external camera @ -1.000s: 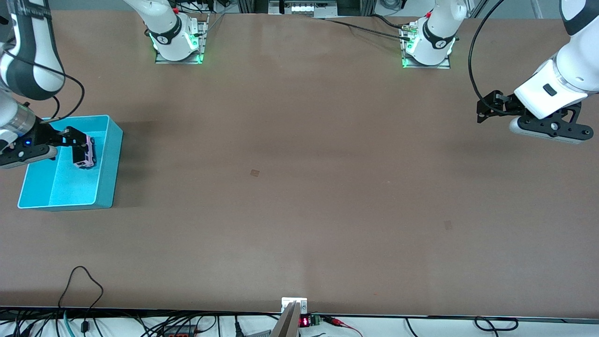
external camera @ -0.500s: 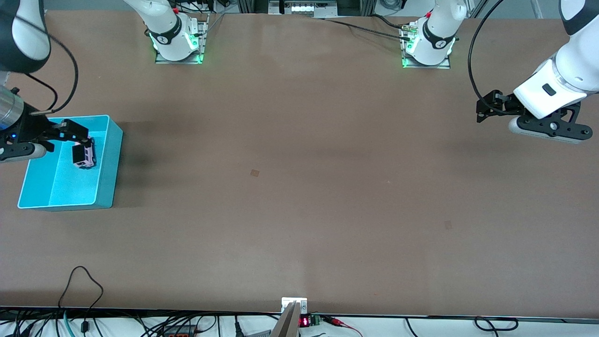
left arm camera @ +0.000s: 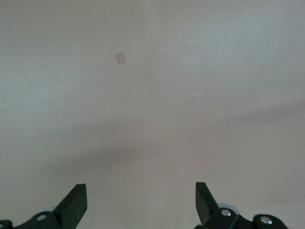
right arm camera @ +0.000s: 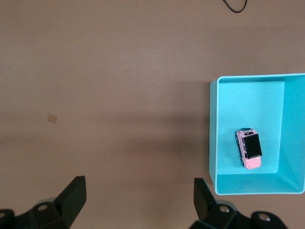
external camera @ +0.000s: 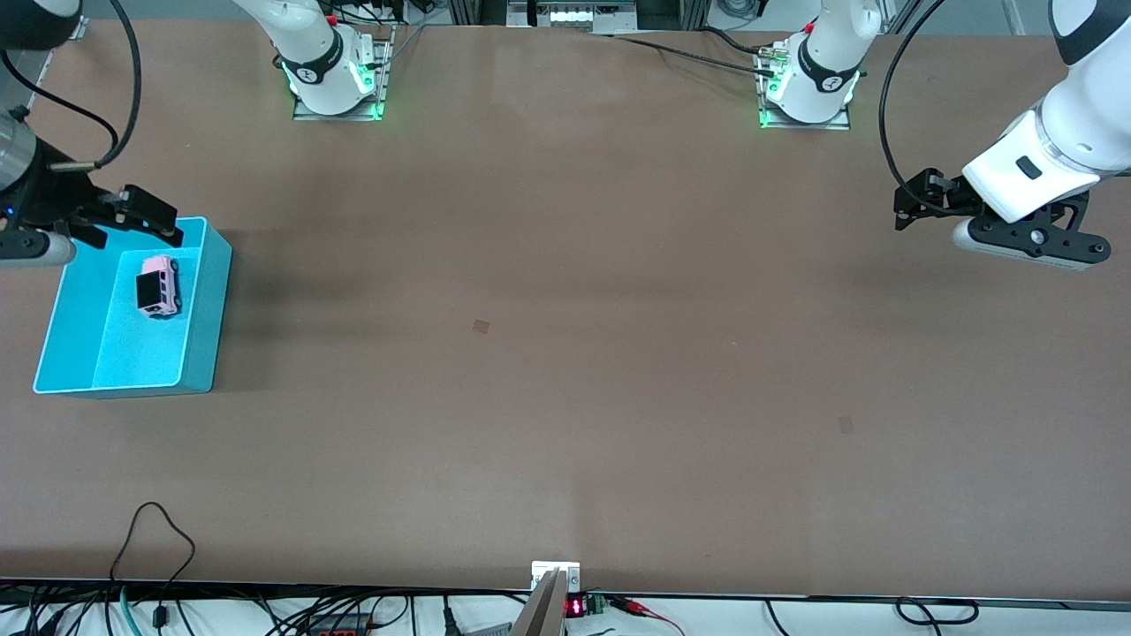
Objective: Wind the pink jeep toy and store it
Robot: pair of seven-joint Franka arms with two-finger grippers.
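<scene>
Pink jeep toy (external camera: 157, 286) lies in your turquoise bin (external camera: 201, 349), storage apparently done (winding unverifiable). A second ago the right gripper (external camera: 132, 219) was down by it; now it hangs at the bin's 12 o'clock rim, jaws wide, empty. Left gripper (external camera: 919, 200) waits, jaws wide.

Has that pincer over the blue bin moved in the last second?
Yes. The right pincer rose from the jeep and drew back toward the bin's farther rim.

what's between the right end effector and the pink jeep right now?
Nothing. The right end effector hangs open above the turquoise bin; the pink jeep toy lies alone inside, per front and right wrist views.
</scene>
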